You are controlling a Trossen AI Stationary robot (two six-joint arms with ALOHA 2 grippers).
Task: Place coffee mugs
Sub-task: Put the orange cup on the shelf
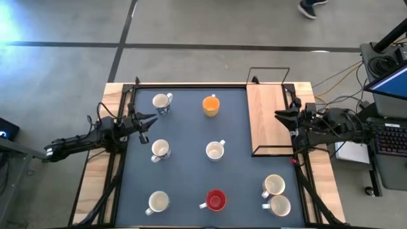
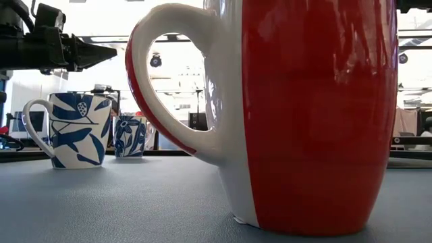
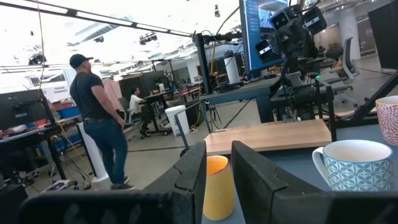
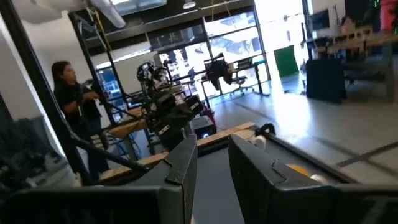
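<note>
Eight coffee mugs (image 1: 215,151) stand on the dark worktop (image 1: 184,178); left end effector (image 1: 152,119) and right end effector (image 1: 278,115) hover at its edges, fingers narrowly parted, empty.

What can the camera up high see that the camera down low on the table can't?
Only the high view shows the round orange ceramic mug and the pale wooden board. Only the low view shows the blue leaf pattern on a white ceramic mug. Both show the round red ceramic mug, standing upright, and the dark blue-grey table mat.
</note>
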